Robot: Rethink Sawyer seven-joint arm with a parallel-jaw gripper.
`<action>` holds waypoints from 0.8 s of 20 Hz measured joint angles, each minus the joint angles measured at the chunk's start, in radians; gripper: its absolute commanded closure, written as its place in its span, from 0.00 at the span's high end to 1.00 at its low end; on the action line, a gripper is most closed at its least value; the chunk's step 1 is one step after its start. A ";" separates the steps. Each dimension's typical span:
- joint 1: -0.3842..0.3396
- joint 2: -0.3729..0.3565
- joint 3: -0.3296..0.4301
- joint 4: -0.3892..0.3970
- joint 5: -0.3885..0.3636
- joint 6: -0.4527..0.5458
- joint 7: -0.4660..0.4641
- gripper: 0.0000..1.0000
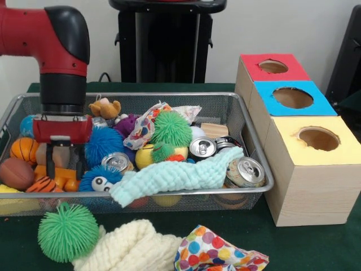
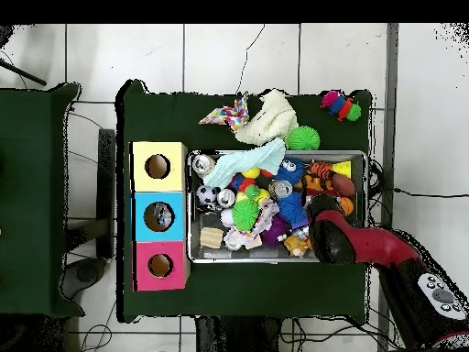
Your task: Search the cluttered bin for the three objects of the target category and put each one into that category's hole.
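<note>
My gripper [image 1: 65,171] is down in the left end of the wire mesh bin [image 1: 256,195]. It is open, its two dark fingers straddling an orange toy [image 1: 63,176] beside a small basketball [image 1: 23,149] and a brown football [image 1: 16,173]. The bin also holds silver cans [image 1: 202,148], a blue fuzzy ball [image 1: 103,144], a green spiky ball [image 1: 171,128] and a mint cloth [image 1: 175,175]. To the right stand the red [image 1: 273,66], blue [image 1: 293,97] and yellow [image 1: 318,138] boxes with holes. In the overhead view the arm [image 2: 330,234] hides the gripper.
In front of the bin lie a green spiky ball [image 1: 67,231], a cream knitted cloth [image 1: 132,248] and a polka-dot cloth [image 1: 217,255]. A striped toy [image 2: 341,105] lies on the green mat. Something shows inside the blue box's hole [image 2: 162,216].
</note>
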 measured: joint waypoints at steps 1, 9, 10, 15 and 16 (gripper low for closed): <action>-0.022 0.012 0.031 -0.005 -0.019 0.002 0.000 1.00; -0.119 0.070 0.155 -0.026 -0.099 0.037 0.000 1.00; -0.124 0.073 0.162 -0.027 -0.100 0.040 0.000 1.00; -0.160 0.094 0.205 -0.032 -0.120 0.057 0.000 1.00; -0.166 0.098 0.212 -0.033 -0.125 0.059 0.000 1.00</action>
